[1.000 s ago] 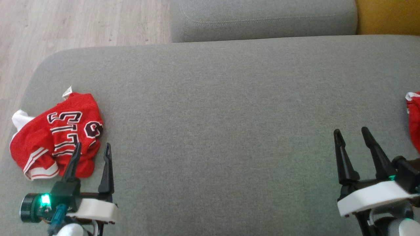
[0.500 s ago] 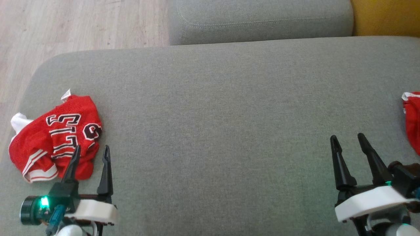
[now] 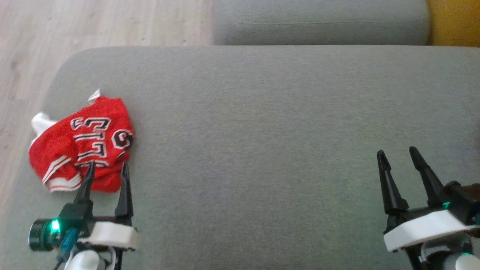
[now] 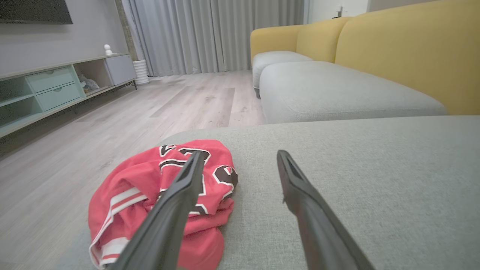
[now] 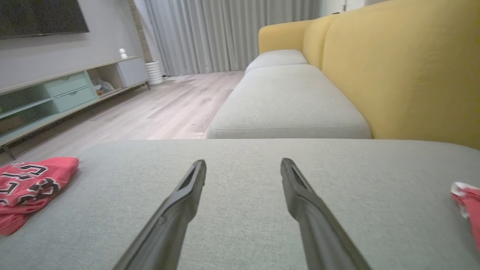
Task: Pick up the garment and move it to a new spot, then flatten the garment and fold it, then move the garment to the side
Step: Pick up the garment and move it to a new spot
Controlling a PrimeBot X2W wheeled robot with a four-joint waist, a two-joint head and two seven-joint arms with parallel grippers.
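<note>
You work over a wide grey sofa cushion [image 3: 255, 131], with wood floor [image 3: 22, 56] beyond its 9 o'clock edge. Your left gripper [image 3: 107, 165] stands spread, its tips at the near hem of the garment [image 3: 82, 146]; you cannot tell from here whether they touch it. Your right gripper [image 3: 396, 151] is spread too, holding nothing, over bare cushion at 4 o'clock.

The garment, a red jersey, lies crumpled at 9 o'clock, close to the rounded edge. Expect it to be light, limp and a little slick. Pinch a thick fold or the striped hem at its 7 o'clock, not 1 thin layer. The open room is toward 3 o'clock. A pull toward 9 o'clock could send it to the floor. In the right wrist view a second red cloth [image 5: 467, 210] lies at 3 o'clock.
</note>
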